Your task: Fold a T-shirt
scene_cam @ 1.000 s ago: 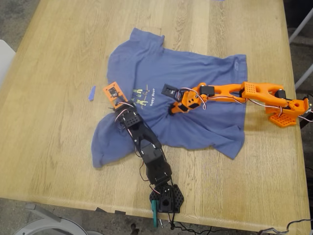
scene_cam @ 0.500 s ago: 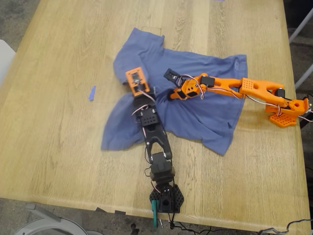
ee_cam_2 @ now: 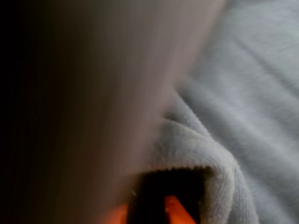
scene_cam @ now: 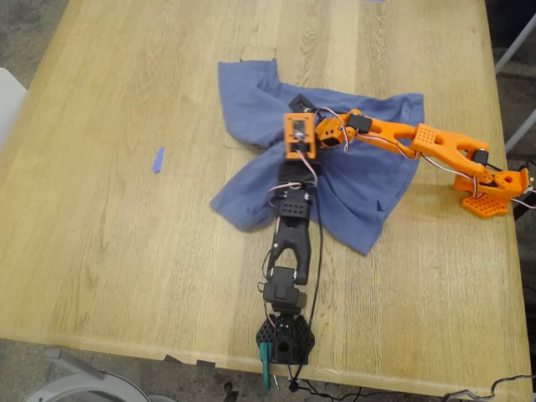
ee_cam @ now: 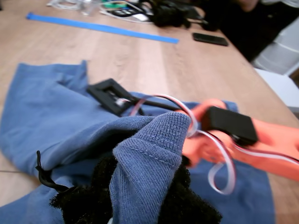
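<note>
The tabletop point(scene_cam: 100, 251) fills the exterior view, its left half bare wood apart from a small blue tape strip point(scene_cam: 157, 159) at left centre. The near edge runs along the bottom of that view, and the right edge falls close behind the orange arm's base at the far right.

The T-shirt point(scene_cam: 251, 100) lies bunched right of centre in the exterior view, drawn into a heap with lobes spreading to the upper left, lower left and lower right. Bare wood shows between it and every tabletop edge, widest on the exterior view's left.

A black arm reaches up from the bottom centre of the exterior view, ending in my first end effector point(scene_cam: 299, 138) at the middle of the heap. In the first wrist view a hemmed fold of cloth stands pinched between its black padded fingers point(ee_cam: 84, 196), so it holds the T-shirt point(ee_cam: 42, 116).

The orange arm point(scene_cam: 427, 146) stretches in from the exterior view's right, my second end effector point(scene_cam: 322, 134) just beside the first over the same heap. The second wrist view is blurred, half blocked by something dark, with a cloth edge point(ee_cam_2: 205, 154) curling over an orange tip; whether it grips I cannot tell.
</note>
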